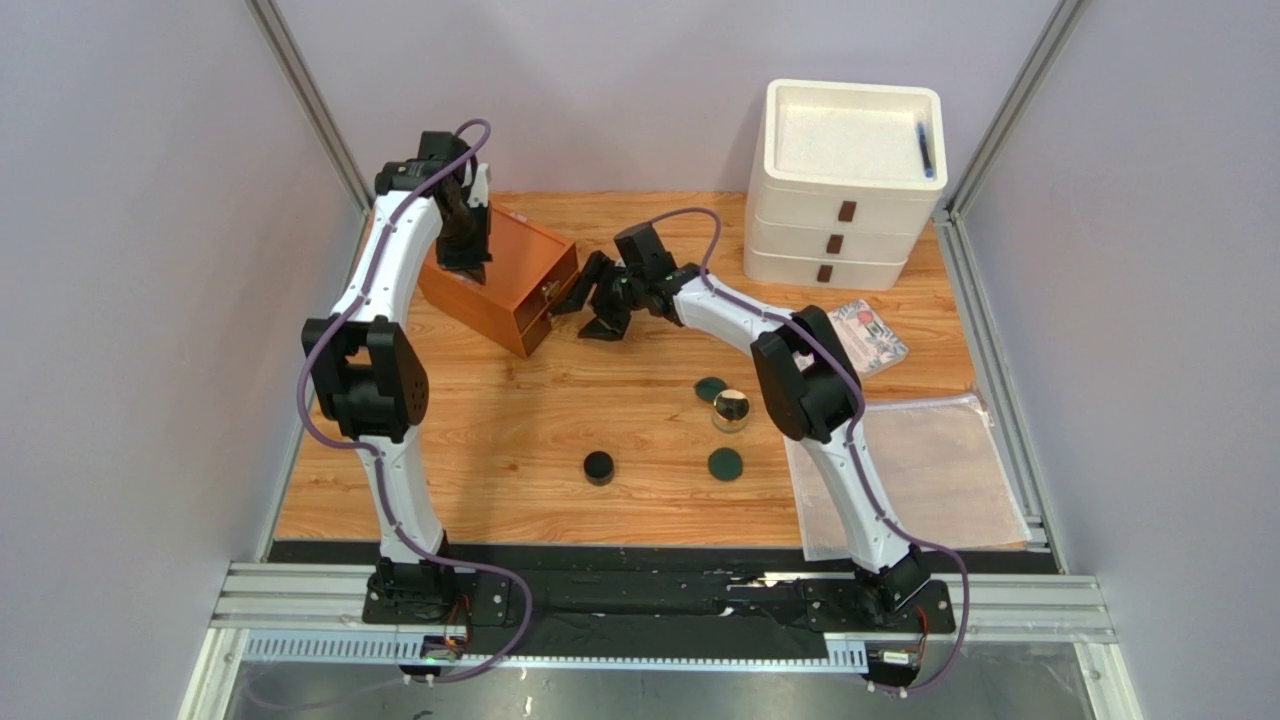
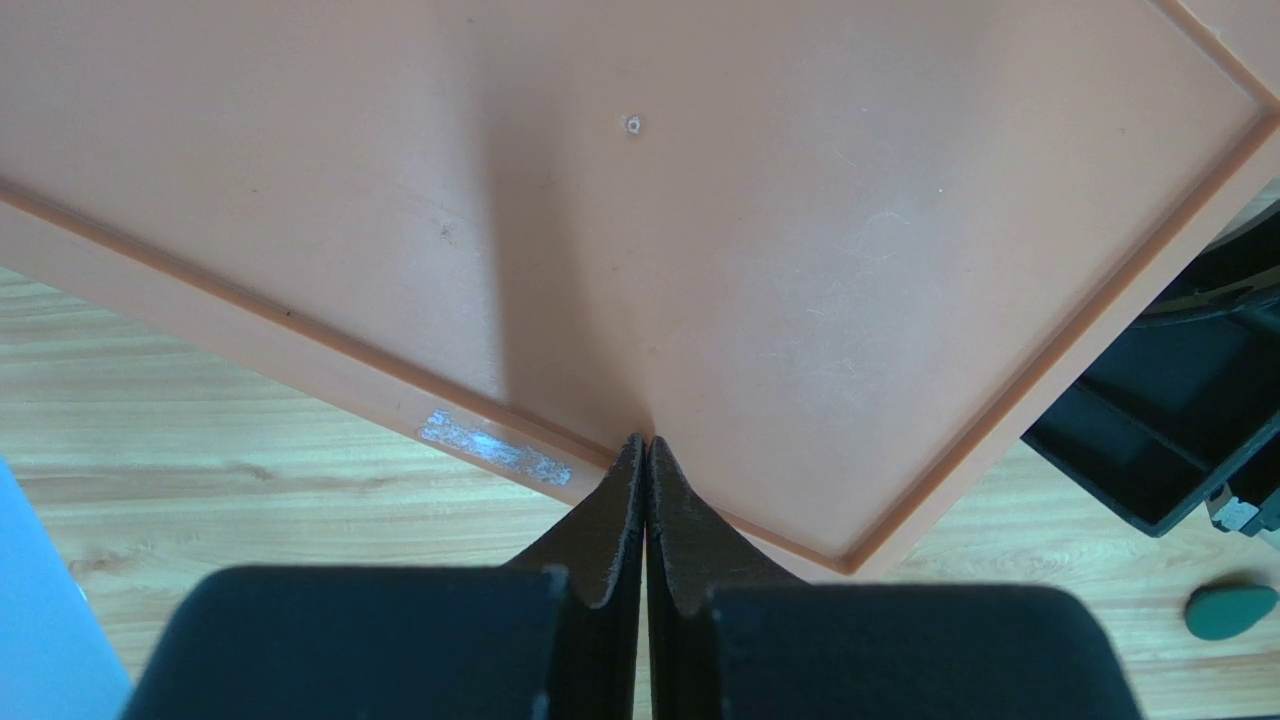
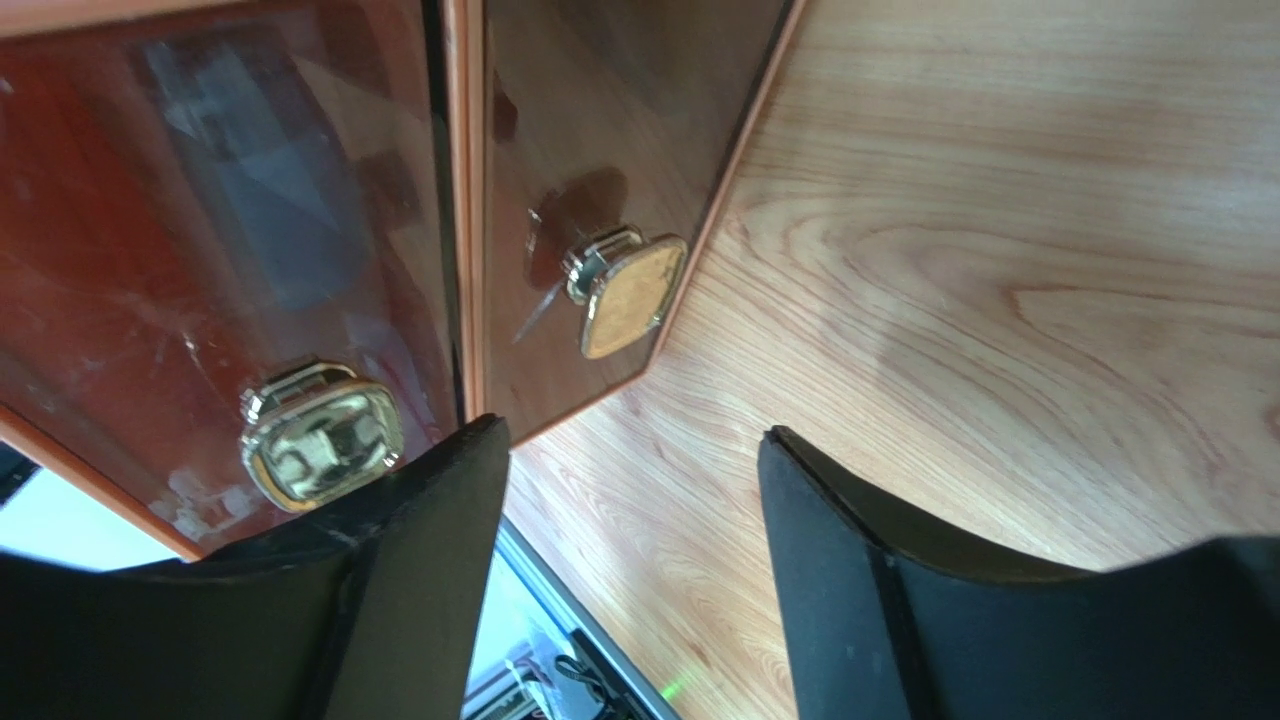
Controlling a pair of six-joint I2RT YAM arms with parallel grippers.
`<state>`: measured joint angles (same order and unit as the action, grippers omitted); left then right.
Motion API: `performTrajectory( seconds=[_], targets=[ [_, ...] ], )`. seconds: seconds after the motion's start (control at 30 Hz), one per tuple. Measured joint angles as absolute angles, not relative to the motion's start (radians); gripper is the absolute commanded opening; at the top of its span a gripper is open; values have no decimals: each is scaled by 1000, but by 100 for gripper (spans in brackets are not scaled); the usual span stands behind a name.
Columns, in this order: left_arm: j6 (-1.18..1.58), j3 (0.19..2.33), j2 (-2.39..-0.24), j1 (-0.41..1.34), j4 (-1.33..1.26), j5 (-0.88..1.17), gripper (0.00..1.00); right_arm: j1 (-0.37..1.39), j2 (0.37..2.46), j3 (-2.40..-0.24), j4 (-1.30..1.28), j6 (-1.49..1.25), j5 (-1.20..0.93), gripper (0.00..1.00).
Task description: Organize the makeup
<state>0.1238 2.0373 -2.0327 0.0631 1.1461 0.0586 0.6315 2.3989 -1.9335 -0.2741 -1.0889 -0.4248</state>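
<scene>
Left pincer (image 2: 646, 450): pressed together, empty, tips over the orange box (image 2: 751, 225) top.
Right pincer (image 3: 631, 450): spread, empty, just before the box's gold knobs (image 3: 628, 293).
Makeup: green discs (image 1: 709, 389), jar (image 1: 732, 405), black pot (image 1: 600, 468) lie loose on the worktop (image 1: 496, 435).

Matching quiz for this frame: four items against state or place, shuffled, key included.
Column A
1. left gripper
2. right gripper
3. black round pot
4. gold-rimmed jar

Column B
a. open, by the knobs of the orange box
b. right next to a dark green disc
c. shut, over the orange box's top
d. by itself on the table, left of the jar

Pairs: 1-c; 2-a; 3-d; 4-b
</scene>
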Motion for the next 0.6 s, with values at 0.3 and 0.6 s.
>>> performTrajectory(
  seconds=[0.3,0.6],
  targets=[
    [123,2036,-2033,63,1145,59,0,632,2442,-1988,-272,-1111,-420,58],
    [121,2036,-2033,63,1145,59,0,632,2531,-2062,-274,-1142,-421,52]
  ],
)
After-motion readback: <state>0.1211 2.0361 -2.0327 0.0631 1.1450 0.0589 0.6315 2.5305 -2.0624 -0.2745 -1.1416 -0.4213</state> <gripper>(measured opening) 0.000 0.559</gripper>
